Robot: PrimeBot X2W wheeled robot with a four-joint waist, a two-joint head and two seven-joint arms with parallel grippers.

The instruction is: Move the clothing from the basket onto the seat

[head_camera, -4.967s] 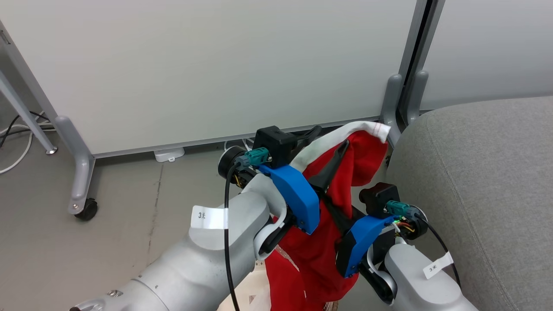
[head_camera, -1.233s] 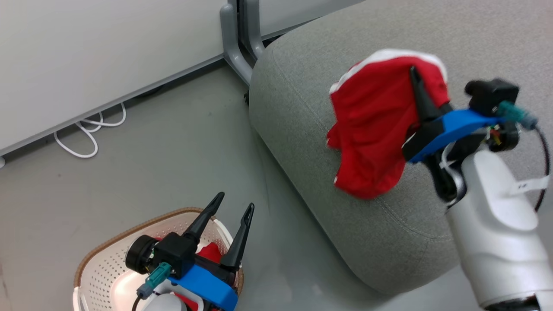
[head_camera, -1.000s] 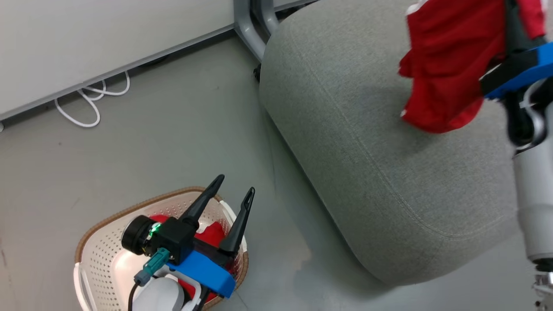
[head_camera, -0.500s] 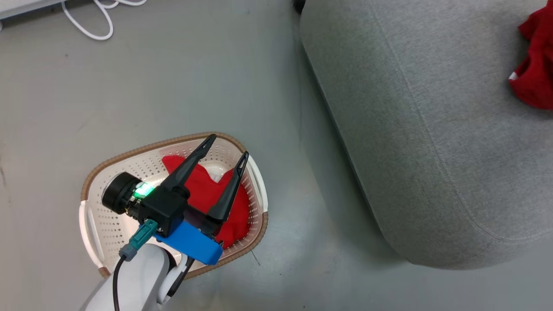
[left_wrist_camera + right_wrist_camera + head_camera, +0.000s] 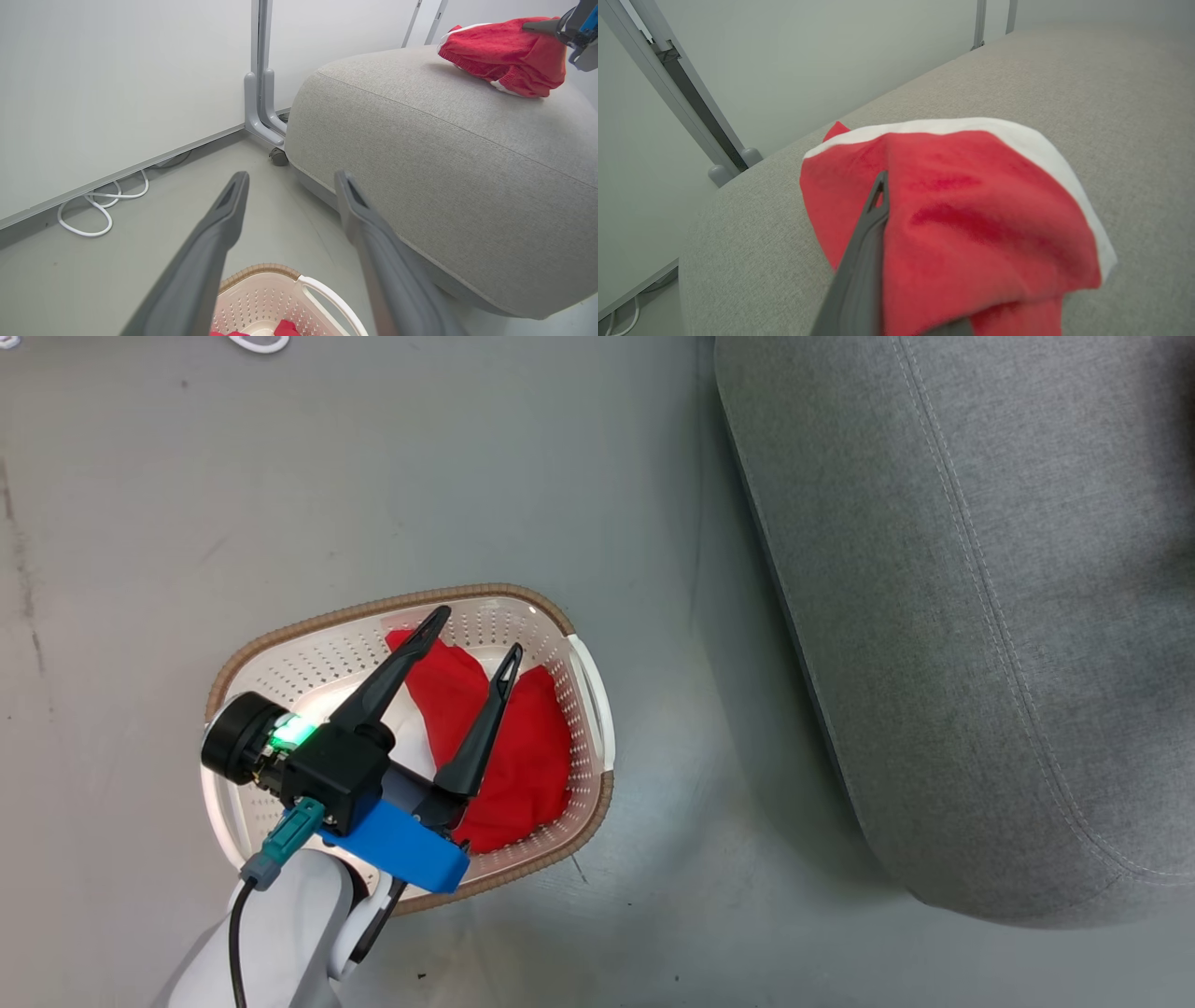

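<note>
Left gripper [image 5: 476, 630] hung wide open, empty, over oval cream perforated basket [image 5: 373, 607] containing plain red garment [image 5: 523, 756]. Right gripper [image 5: 542, 26] pinched white-trimmed red garment [image 5: 971, 210] over grey fabric seat [image 5: 444, 154].

My head camera looks almost straight down from high up, with the left fingers [image 5: 392, 665] over the oval cream perforated plastic basket with a brown woven-look rim [image 5: 299, 658] and the large grey fabric-upholstered seat [image 5: 980, 616] to their right. My left wrist camera sits low above that basket, facing past its fingertips to the seat's rounded corner; both views share basket and seat edge. My right wrist camera is close over the seat top, the soft red white-trimmed garment [image 5: 971, 210] right against the right fingers [image 5: 864, 261]; the left wrist view catches it far beyond its fingertips.
</note>
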